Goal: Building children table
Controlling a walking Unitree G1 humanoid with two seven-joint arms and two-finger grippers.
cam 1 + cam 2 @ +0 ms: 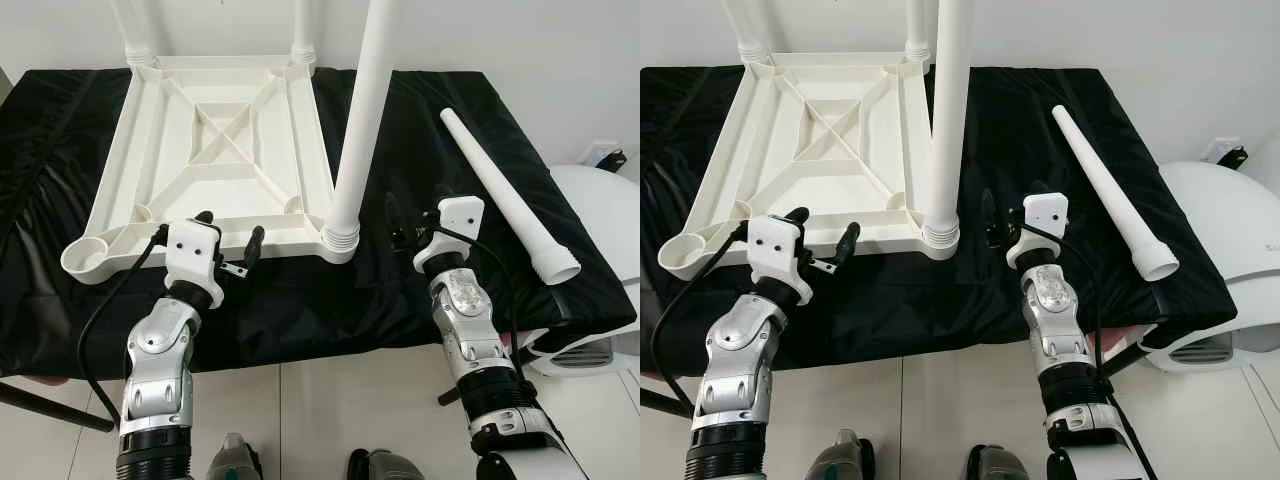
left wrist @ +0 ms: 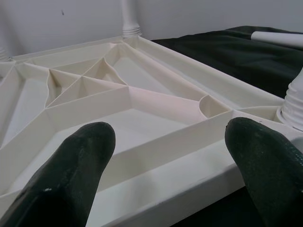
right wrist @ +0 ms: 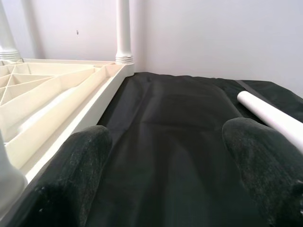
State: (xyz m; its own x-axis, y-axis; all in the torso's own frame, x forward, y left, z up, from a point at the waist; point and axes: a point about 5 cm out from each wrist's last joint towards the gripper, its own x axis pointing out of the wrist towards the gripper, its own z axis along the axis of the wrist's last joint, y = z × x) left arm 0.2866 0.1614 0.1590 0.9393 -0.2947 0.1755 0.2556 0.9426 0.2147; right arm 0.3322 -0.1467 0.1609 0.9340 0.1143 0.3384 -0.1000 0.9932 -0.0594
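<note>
Your white plastic tabletop (image 1: 225, 150) lies upside down on the black cloth (image 1: 420, 290) covering the table, with three legs standing in its corner sockets: two at the far corners and one upright leg (image 1: 362, 120) in the near right corner, while the near left socket (image 1: 88, 255) sits empty. Your left gripper (image 1: 228, 240) hovers at the tabletop's near edge with its jaws spread wide and holding nothing. Your right gripper (image 1: 412, 222) sits over the cloth just right of the upright leg, jaws equally wide and empty, and the loose leg (image 1: 505, 192) lies on the cloth further right.
</note>
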